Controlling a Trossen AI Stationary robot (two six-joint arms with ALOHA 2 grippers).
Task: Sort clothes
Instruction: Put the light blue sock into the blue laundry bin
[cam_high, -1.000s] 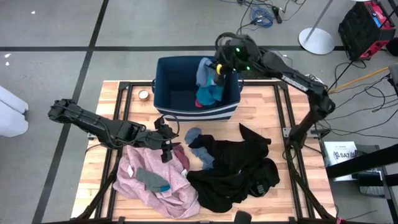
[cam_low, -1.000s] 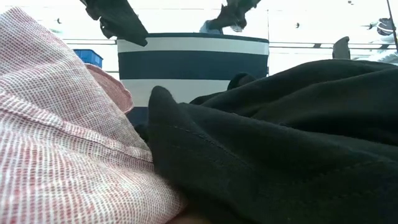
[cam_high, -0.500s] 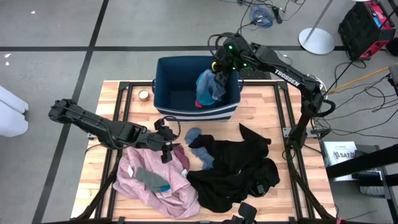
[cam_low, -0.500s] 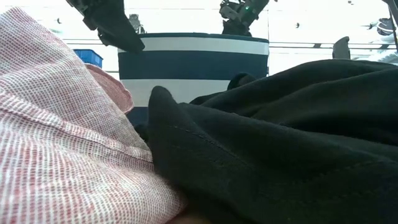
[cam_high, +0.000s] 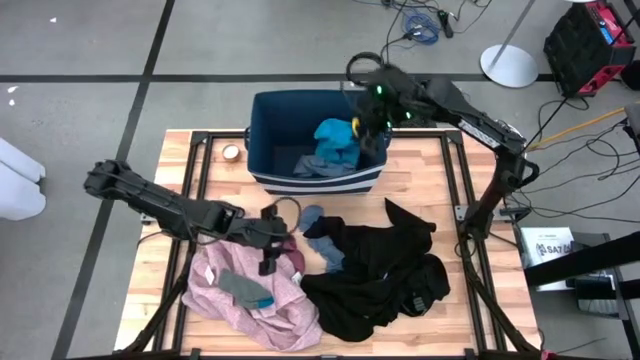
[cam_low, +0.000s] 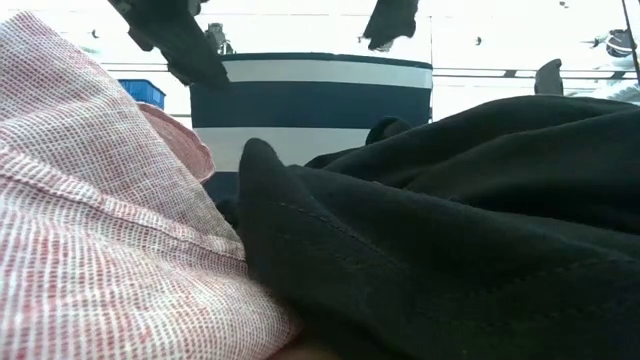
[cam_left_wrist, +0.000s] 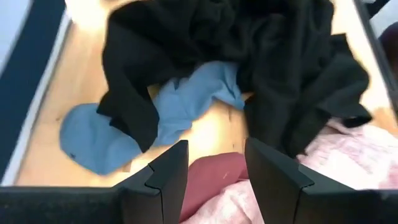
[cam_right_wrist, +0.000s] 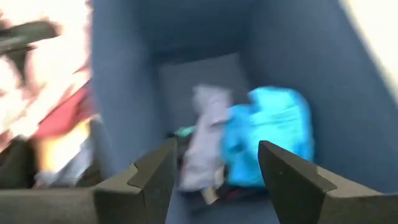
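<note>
The dark blue bin (cam_high: 262, 140) stands at the table's far middle. A teal piece (cam_high: 336, 134) and a grey piece (cam_high: 312, 166) lie inside it. My right gripper (cam_right_wrist: 214, 152) hangs open over the bin's right side (cam_high: 376, 108), with nothing between its fingers. My left gripper (cam_high: 272, 236) is open just above the upper edge of the pale pink garment (cam_high: 250, 300). A maroon piece (cam_left_wrist: 214, 171) lies below its fingers. A grey-blue piece (cam_left_wrist: 180, 106) and the big black garment (cam_high: 380, 270) lie beyond it on the table.
A small grey piece (cam_high: 240, 287) lies on the pink garment. A small round roll (cam_high: 232, 152) sits left of the bin. In the low view the pink garment (cam_low: 100, 200) and the black garment (cam_low: 450, 230) fill the foreground before the striped bin (cam_low: 310, 100).
My right gripper has opened over the bin and let go of the clothes it held. They have dropped inside and now lie on the bin's floor. The gripper has then drawn a little toward the table's right. My left gripper has edged slightly toward the near side.
</note>
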